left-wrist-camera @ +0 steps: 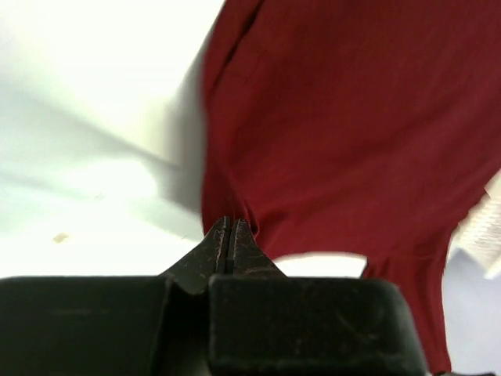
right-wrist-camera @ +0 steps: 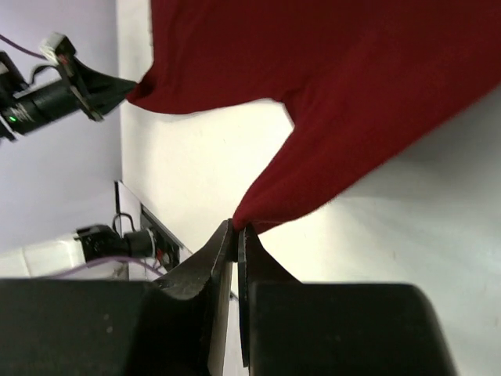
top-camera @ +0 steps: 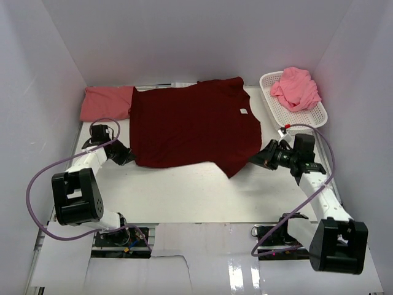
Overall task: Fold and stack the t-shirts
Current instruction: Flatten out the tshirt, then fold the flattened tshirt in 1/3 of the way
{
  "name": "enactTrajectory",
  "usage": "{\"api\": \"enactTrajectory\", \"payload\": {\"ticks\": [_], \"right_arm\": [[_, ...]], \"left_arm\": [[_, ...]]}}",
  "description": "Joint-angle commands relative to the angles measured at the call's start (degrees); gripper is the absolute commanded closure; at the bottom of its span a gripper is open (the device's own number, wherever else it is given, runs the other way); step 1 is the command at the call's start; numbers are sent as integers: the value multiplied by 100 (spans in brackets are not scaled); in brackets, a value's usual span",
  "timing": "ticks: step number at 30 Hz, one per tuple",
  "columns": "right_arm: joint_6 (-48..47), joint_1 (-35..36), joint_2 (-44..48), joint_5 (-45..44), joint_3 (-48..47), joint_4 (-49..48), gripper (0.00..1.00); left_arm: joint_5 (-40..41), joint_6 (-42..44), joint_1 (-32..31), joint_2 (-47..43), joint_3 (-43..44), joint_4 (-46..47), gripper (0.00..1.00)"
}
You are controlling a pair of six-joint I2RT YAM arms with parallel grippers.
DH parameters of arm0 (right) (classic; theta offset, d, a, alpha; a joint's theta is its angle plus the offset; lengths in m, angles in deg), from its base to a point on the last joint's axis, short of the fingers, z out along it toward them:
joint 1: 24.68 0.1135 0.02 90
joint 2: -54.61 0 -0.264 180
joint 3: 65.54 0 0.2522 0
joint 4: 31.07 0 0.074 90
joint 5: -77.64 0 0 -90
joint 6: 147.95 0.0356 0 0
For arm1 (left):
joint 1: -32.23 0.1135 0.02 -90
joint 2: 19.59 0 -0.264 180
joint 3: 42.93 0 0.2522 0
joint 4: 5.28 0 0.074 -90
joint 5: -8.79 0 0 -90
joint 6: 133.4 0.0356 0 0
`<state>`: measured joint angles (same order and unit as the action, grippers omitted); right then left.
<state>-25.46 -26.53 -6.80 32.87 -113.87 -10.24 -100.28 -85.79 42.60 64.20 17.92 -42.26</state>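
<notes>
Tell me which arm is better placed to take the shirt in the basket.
Probably right: the white basket with the pink shirt lies just beyond the right gripper, though it pinches the maroon shirt.

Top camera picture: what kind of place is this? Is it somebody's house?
Probably a robot lab test booth, not a house. Plain white walls box in a white table, the left arm and right arm are bolted at its near edge, and a maroon t-shirt lies spread between them.
</notes>
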Motion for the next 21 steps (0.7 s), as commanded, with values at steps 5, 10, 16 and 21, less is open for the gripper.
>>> {"api": "enactTrajectory", "payload": {"ticks": [5,10,16,21], "right_arm": [[-963,35,1410,-717,766,2453,92],[-1043,35,2097,-928,1171,3054,92],[-982,35,2607,-1287,1226,3265,92],[-1060,35,2222,-1464,549,3195,92]], "left_arm": [[606,504,-9,-635,-349,-1729,100],[465,311,-44,-1407,-358,-2106,100],[834,258,-35,-1419,-420,-2414,100],[966,328,-35,-786,-201,-2389,100]]}}
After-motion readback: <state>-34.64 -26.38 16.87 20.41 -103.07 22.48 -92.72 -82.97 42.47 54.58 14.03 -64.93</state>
